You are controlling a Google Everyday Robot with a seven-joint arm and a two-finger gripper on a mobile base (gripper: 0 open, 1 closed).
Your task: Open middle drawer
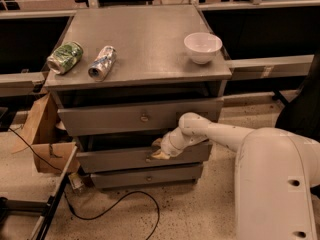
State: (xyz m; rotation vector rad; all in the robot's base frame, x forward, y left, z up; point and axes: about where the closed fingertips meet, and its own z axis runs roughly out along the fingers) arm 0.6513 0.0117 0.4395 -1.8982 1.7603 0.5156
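The middle drawer is the grey front panel between two other drawer fronts in a grey metal cabinet. A dark gap shows above its top edge. My gripper sits against the centre of this panel, reached in from the right on the white arm. It is right beside the drawer's small knob. The drawer above shows a small round knob. Below, the lowest drawer has its own knob.
On the cabinet top lie a green can and a silver can, both on their sides, and a white bowl stands at the right. A cardboard box sits on the floor at left, and a black cable runs in front.
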